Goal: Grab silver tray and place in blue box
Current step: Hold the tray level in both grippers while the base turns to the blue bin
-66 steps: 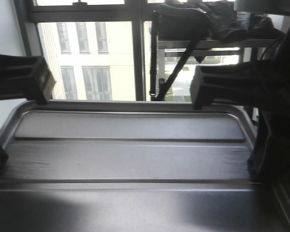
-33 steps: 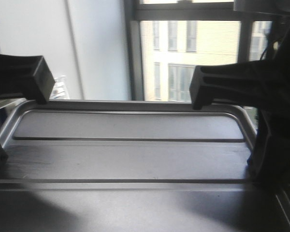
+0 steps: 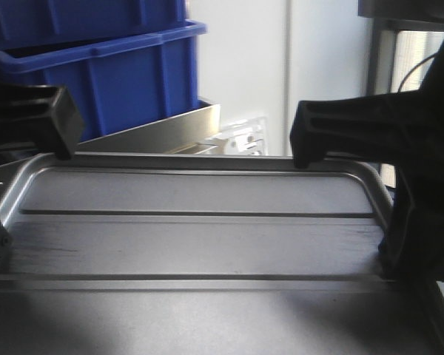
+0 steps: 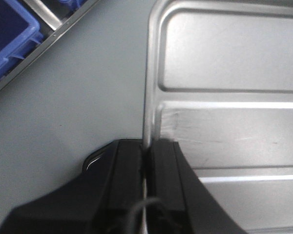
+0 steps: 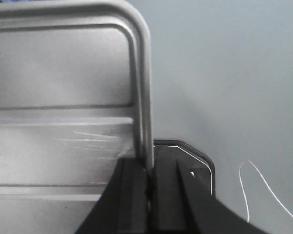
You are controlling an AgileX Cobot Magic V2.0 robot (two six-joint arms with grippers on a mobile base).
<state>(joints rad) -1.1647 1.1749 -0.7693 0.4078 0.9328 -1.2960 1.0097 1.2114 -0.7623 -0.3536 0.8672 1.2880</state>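
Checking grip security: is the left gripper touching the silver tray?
Touching. In the left wrist view, the left gripper has its fingers clamped on the silver tray rim, one each side.

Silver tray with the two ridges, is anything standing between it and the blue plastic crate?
Yes: in the front view a dull metal wall rises between the shiny silver tray and the blue ribbed plastic crate.
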